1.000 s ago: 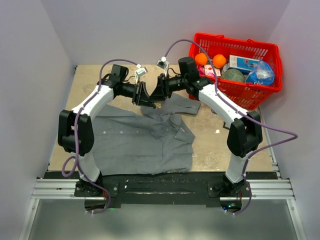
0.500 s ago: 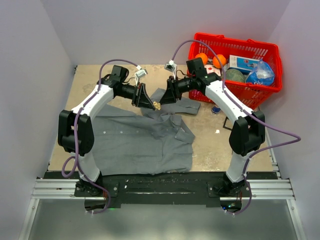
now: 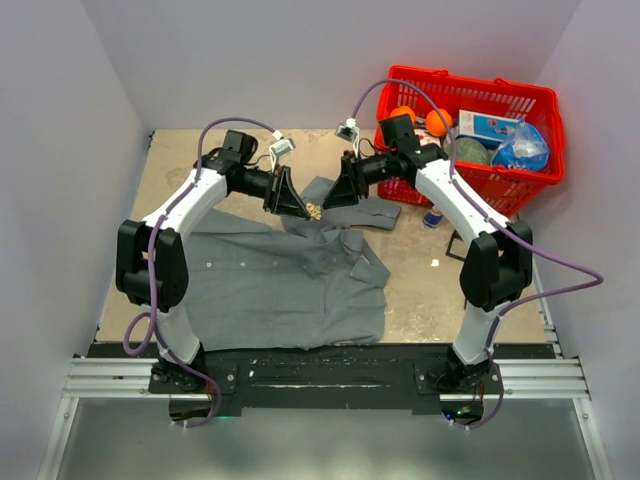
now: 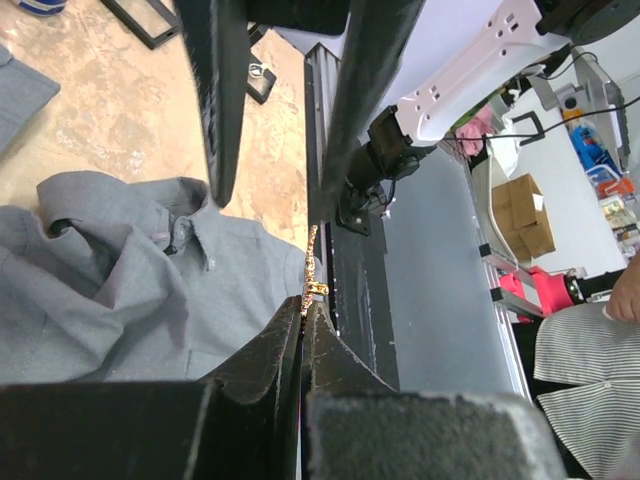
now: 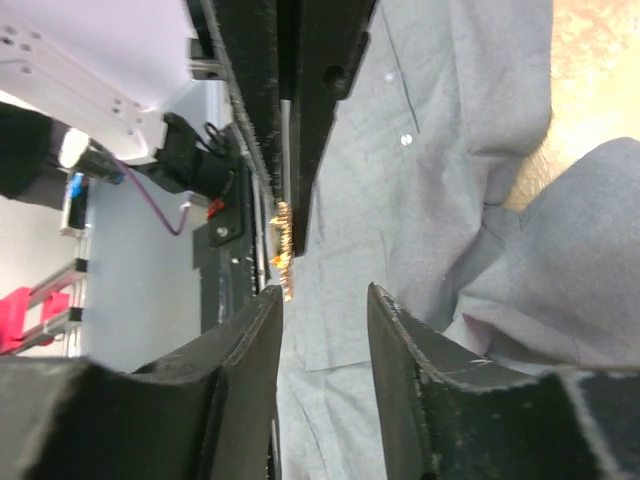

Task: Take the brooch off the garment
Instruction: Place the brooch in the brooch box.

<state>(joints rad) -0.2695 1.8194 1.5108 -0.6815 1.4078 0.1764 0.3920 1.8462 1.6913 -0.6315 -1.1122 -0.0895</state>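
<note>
The grey shirt [image 3: 280, 280] lies spread on the table, its collar at the right side. My left gripper [image 3: 300, 207] is shut on the small gold brooch [image 3: 313, 210] and holds it high above the shirt. In the left wrist view the brooch [image 4: 312, 272] sticks out of the closed tips of the left gripper [image 4: 303, 318], with the shirt [image 4: 120, 290] behind it. My right gripper [image 3: 336, 196] is open and empty, a short way right of the brooch. In the right wrist view the right gripper [image 5: 325, 300] is open, and the brooch [image 5: 282, 245] hangs beyond its left finger over the shirt [image 5: 450, 150].
A red basket [image 3: 540, 100] at the back right holds oranges [image 3: 437, 121], a box and other items. A small blue object [image 3: 432, 218] lies on the table by the basket, and a tiny white piece [image 3: 434, 263] lies right of the shirt.
The two grippers were tip to tip over the shirt. My right gripper has pulled back to the right, and the brooch now shows in my left gripper's tips.
</note>
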